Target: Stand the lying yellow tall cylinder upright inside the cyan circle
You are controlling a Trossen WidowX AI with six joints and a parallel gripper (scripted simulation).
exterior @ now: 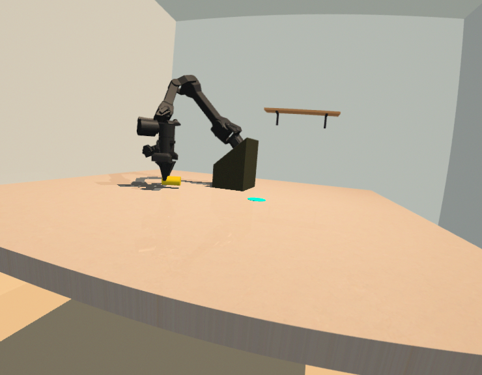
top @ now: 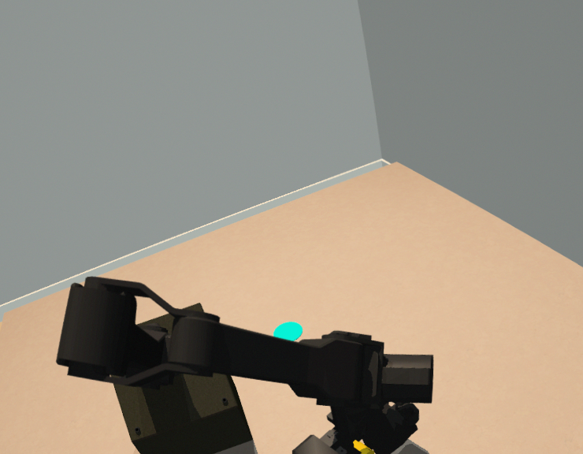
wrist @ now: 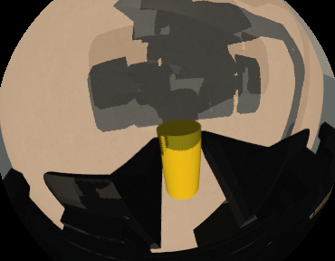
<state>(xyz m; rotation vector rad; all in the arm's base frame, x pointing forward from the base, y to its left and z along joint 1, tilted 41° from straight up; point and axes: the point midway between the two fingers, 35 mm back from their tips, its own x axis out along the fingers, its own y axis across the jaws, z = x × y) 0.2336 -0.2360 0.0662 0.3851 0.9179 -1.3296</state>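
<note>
The yellow tall cylinder is held on its side just off the table. My gripper points down and is shut on it near one end, with a finger on each side in the wrist view. In the top view only a small piece of the cylinder shows at the bottom edge, and the fingertips are hard to make out. The cyan circle lies flat on the table, apart from the cylinder and nearer the viewer in the exterior view. The arm covers a little of its lower edge in the top view.
The dark arm base stands on the table, between the cylinder and the circle across the exterior view. A wooden shelf hangs on the back wall. The arm's shadow falls around the cylinder.
</note>
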